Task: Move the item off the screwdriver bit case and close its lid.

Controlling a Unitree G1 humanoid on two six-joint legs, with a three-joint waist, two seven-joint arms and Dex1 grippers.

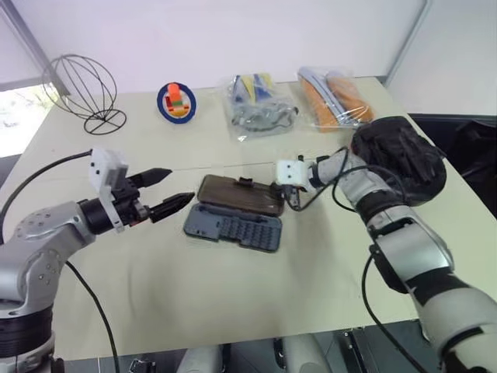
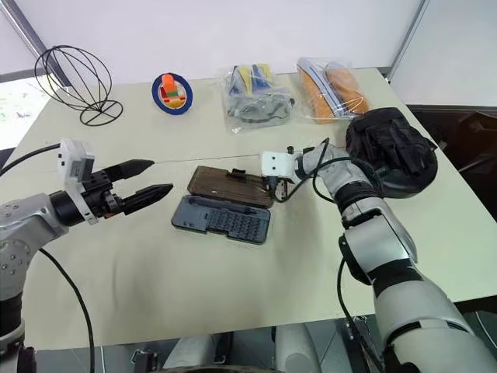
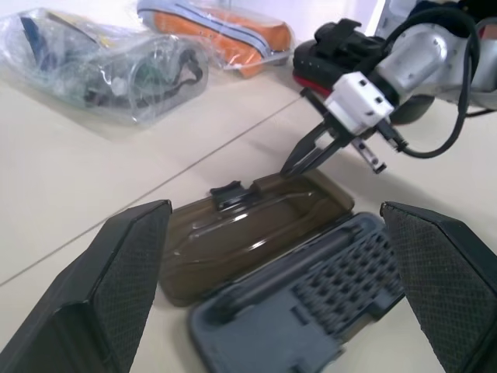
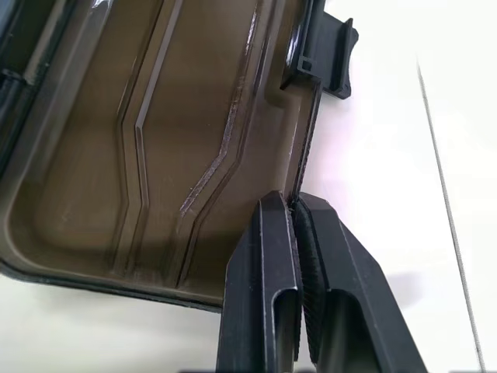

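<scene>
Smoky-brown lid lies flat, folded open beside the tray of the screwdriver bit case mid-bench. Your right gripper is pinched onto the lid's rim; that thin edge could slip when lifted. Left gripper hangs released. Mitt sits near the right edge.

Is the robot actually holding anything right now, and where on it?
Yes. The right gripper is pinched shut on the far long edge of the open lid, near its latch tab. The left gripper holds nothing, jaws apart.

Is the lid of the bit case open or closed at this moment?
Open. The lid lies flat on the table beside the grey-blue tray, whose bits are exposed; the right gripper pinches the lid's edge.
</scene>
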